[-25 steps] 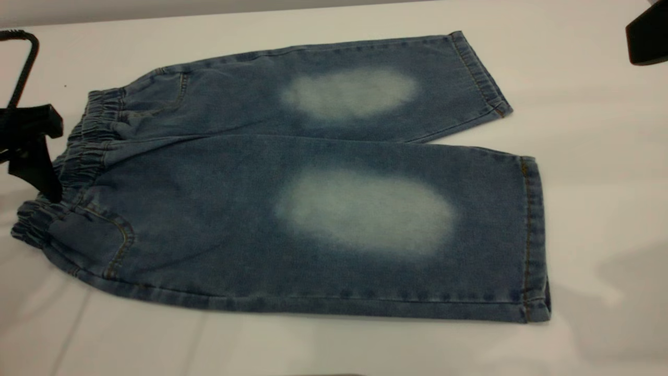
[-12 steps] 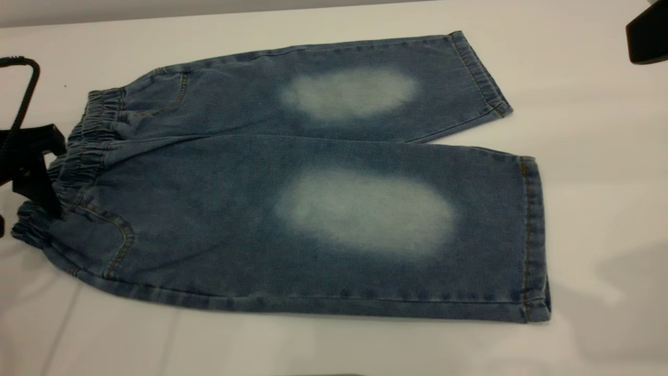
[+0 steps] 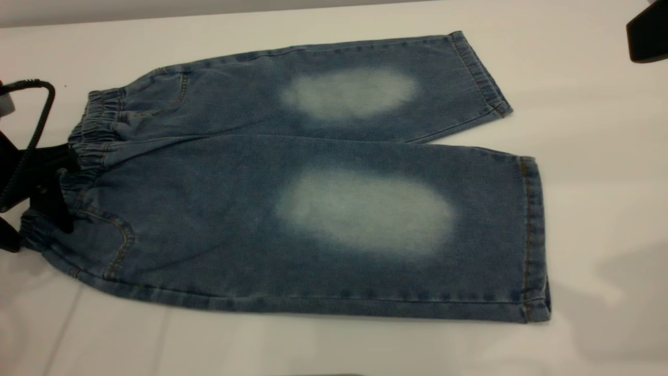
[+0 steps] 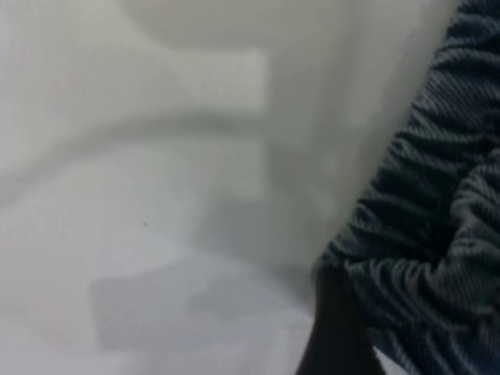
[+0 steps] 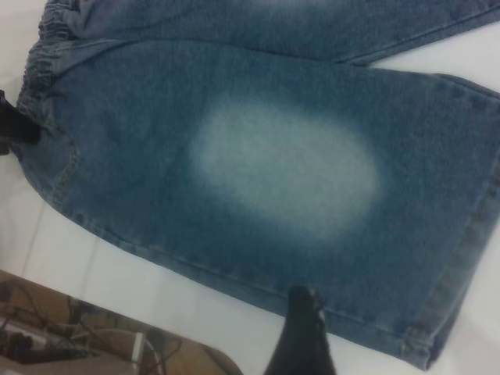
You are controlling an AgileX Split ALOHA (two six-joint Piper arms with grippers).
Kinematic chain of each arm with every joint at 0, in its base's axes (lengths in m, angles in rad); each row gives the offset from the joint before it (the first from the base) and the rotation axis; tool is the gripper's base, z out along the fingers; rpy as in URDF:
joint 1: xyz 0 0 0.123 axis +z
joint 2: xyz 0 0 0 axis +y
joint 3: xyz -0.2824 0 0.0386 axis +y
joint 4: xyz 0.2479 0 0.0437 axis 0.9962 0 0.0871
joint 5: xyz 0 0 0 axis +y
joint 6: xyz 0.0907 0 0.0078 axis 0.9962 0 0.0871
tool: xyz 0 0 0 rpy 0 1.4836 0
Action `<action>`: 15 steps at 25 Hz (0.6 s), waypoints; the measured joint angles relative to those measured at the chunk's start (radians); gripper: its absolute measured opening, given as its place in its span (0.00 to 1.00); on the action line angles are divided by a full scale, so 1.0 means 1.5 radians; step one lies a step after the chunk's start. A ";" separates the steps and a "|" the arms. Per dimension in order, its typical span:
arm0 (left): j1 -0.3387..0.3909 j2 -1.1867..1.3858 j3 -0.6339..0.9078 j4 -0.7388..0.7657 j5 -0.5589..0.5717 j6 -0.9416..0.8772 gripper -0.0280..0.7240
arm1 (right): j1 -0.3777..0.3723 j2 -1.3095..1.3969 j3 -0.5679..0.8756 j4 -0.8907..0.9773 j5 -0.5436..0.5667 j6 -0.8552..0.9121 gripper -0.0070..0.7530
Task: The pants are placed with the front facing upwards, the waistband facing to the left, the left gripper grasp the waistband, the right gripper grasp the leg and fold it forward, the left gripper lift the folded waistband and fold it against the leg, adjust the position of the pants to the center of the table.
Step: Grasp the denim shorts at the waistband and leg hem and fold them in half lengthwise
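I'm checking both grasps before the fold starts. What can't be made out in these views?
- Left gripper: exterior view's edge cuts it off; hold on the waistband unclear.
- Right gripper: only a corner and a fingertip show; the rest unseen.
- Pants: underside hidden against the table.

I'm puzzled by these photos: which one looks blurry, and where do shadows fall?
Left wrist view: soft, out of focus, the gathered blue denim waistband smeared. Exterior view: sharp, grey shadows on the white table at lower right. Right wrist view: the blue denim pants fairly clear.

Beyond the table edge, tangled cables (image 5: 47, 332) lie on a floor (image 5: 180, 355).
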 joint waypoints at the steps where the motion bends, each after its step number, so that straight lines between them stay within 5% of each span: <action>1: 0.000 0.001 0.000 0.000 -0.001 0.000 0.60 | 0.000 0.000 0.000 0.000 0.000 0.000 0.66; 9: 0.000 -0.004 0.000 -0.003 -0.012 0.007 0.18 | 0.000 0.011 0.049 0.042 0.001 0.005 0.65; 15: -0.001 -0.051 0.000 -0.004 0.016 0.023 0.15 | 0.000 0.082 0.115 0.143 -0.020 -0.029 0.64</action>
